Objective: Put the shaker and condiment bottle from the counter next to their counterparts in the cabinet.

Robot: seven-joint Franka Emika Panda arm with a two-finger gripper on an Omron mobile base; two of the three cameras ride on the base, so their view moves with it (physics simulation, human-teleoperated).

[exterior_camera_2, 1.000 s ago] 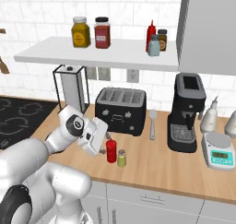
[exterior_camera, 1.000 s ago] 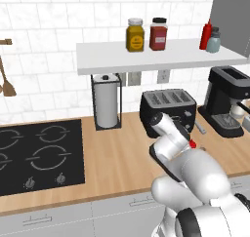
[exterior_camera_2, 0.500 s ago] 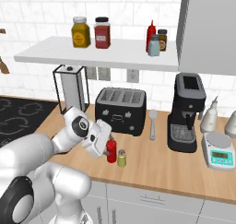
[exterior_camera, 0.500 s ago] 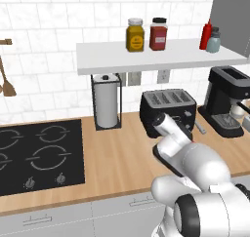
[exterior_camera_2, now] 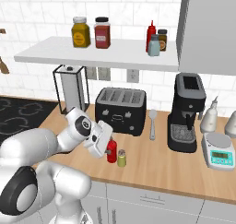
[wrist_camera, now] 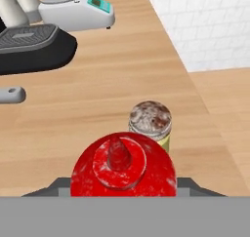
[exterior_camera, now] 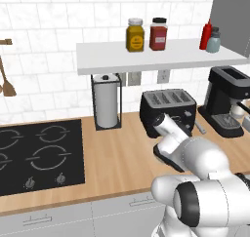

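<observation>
The red condiment bottle [exterior_camera_2: 111,150] stands upright, nozzle up, near the bench's [exterior_camera_2: 175,168] front edge; the pincer [exterior_camera_2: 107,147] has closed in, now pinching it.

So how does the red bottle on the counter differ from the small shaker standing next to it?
The condiment bottle is red all over; the shaker is yellow-green with a pale grey top. The bottle is taller and ends in a tapered nozzle; the shaker is squat with a flat, speckled top. The gripper sits at the bottle, while the shaker stands free. Both stand upright on the counter.
</observation>
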